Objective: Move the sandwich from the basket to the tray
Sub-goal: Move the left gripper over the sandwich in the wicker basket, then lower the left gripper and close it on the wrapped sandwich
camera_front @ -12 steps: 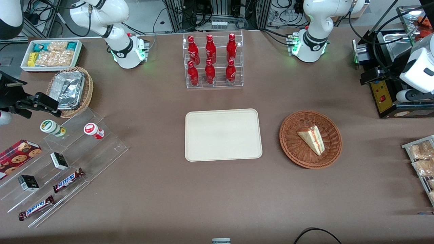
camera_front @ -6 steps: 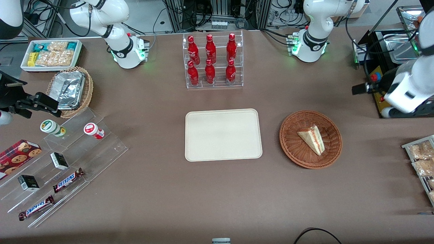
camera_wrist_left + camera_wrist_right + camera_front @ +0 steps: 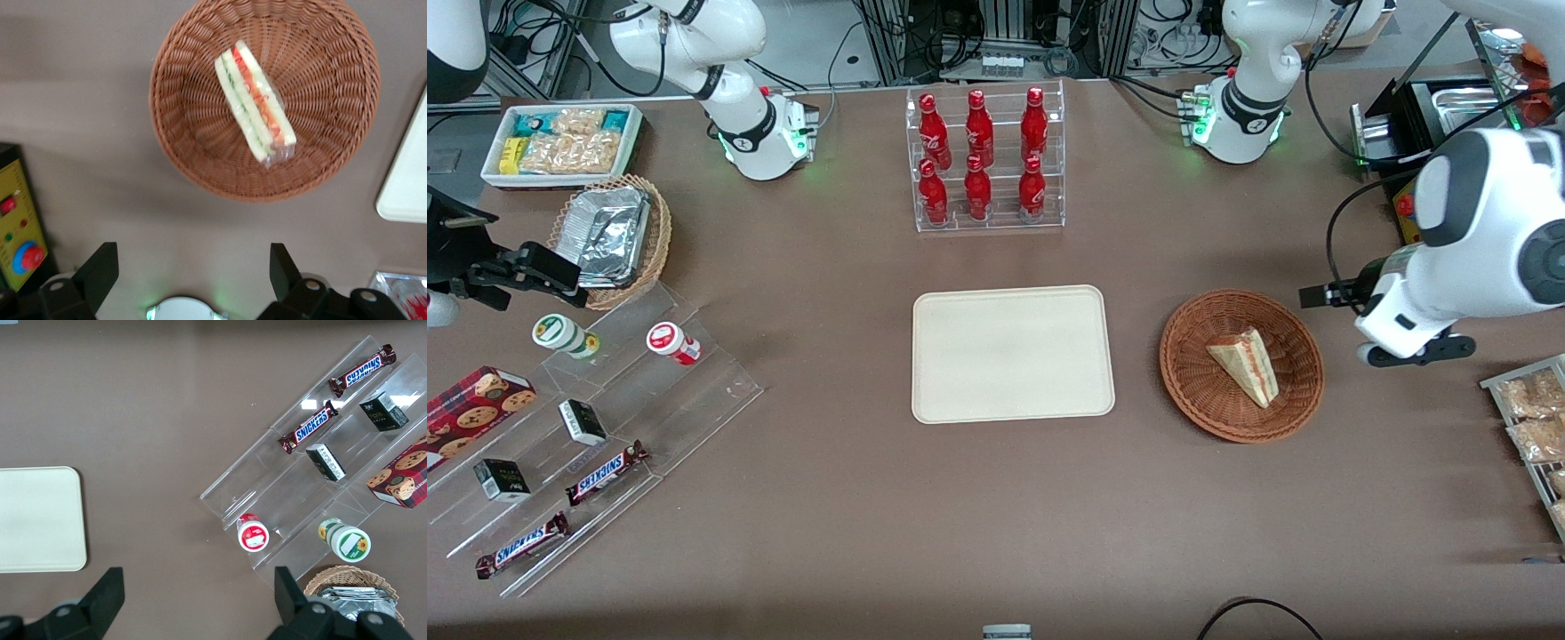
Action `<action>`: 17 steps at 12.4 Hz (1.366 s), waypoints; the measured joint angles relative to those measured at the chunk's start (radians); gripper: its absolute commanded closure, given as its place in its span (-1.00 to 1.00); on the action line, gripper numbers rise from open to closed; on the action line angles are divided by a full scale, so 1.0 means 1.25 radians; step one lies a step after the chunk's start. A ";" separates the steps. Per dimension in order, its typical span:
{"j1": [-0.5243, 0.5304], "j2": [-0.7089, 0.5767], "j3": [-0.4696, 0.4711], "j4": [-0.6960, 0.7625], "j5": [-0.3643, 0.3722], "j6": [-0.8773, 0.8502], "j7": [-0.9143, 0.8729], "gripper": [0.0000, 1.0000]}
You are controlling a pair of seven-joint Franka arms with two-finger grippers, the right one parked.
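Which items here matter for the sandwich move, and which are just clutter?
Job: sandwich lying in the basket; tray beside it; gripper, open, raised beside the basket toward the working arm's end.
Clutter: red bottles, Snickers bars, cookie box, foil trays.

Light: bright, even, from overhead.
Shadows: soft on the worktop [image 3: 854, 498].
Blur: slight in the left wrist view.
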 measured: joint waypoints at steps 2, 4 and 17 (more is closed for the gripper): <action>-0.007 0.001 0.000 -0.064 0.001 0.101 -0.016 -1.00; -0.019 0.002 -0.001 -0.125 0.001 0.198 -0.067 -1.00; -0.088 0.000 -0.001 -0.336 0.002 0.564 -0.575 -1.00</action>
